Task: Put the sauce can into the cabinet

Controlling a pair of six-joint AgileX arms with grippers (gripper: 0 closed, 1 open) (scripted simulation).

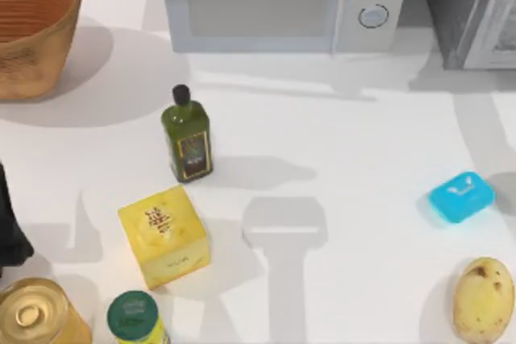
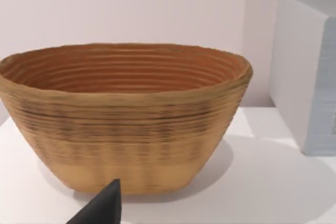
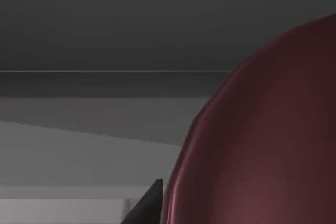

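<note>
The sauce can [image 3: 262,140] looms close in the right wrist view, its dark maroon surface pressed beside one dark fingertip [image 3: 149,205] of my right gripper, which is shut on it. Behind the can lie dark grey flat surfaces of the cabinet [image 3: 105,24]. In the top view the cabinet [image 1: 468,6] stands at the far right corner, dark grey with a lighter framed door panel. My left arm [image 1: 8,231] is parked at the table's left edge, facing the woven basket [image 2: 126,114].
A white microwave [image 1: 282,2] stands at the back. On the table are a basket [image 1: 32,30], an oil bottle [image 1: 187,136], a yellow box [image 1: 164,235], a gold tin [image 1: 36,316], a green-lidded jar [image 1: 135,317], a blue soap [image 1: 460,196] and a potato [image 1: 484,300].
</note>
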